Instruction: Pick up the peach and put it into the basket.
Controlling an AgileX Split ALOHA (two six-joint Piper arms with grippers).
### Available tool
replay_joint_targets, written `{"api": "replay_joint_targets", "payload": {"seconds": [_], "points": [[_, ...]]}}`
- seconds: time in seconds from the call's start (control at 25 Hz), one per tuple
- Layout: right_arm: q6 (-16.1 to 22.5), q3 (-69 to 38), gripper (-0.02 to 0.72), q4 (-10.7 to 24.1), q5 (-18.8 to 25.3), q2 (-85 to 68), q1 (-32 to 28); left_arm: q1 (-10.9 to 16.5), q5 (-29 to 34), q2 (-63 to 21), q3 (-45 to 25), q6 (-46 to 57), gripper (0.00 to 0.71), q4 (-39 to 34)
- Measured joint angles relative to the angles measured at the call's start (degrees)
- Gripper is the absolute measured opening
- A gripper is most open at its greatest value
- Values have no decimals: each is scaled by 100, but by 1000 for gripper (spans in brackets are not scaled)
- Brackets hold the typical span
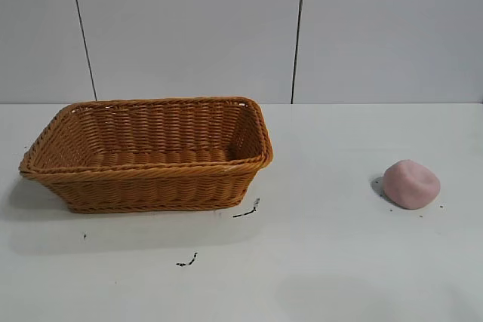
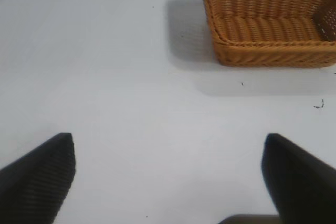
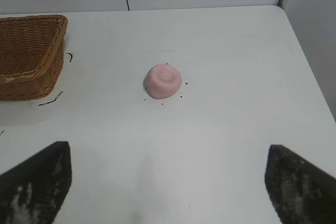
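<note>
The pale pink peach lies on the white table at the right; it also shows in the right wrist view. The orange-brown wicker basket stands at the left, with nothing inside; it also shows in the left wrist view and partly in the right wrist view. My right gripper is open with nothing in it, well short of the peach. My left gripper is open with nothing in it, away from the basket. Neither arm shows in the exterior view.
Small dark marks lie on the table in front of the basket. A grey panelled wall stands behind the table. The table's far edge runs well beyond the peach in the right wrist view.
</note>
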State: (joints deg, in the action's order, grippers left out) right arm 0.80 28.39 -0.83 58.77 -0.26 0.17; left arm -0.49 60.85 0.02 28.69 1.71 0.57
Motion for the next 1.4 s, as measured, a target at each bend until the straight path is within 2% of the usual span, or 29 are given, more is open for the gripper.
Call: {"api": "replay_joint_targets", "payload": {"seconds": [0.56,1.0,1.4], "points": [[0,172,696,0,0,372,0,0,0,0,0,0,693,0],[-8,2118,696,0,-196,4560,0,0,0,0,0,0,693,0],[-296,3908,696,40,-290,8485,0,0,0,0,0,0,693,0]]}}
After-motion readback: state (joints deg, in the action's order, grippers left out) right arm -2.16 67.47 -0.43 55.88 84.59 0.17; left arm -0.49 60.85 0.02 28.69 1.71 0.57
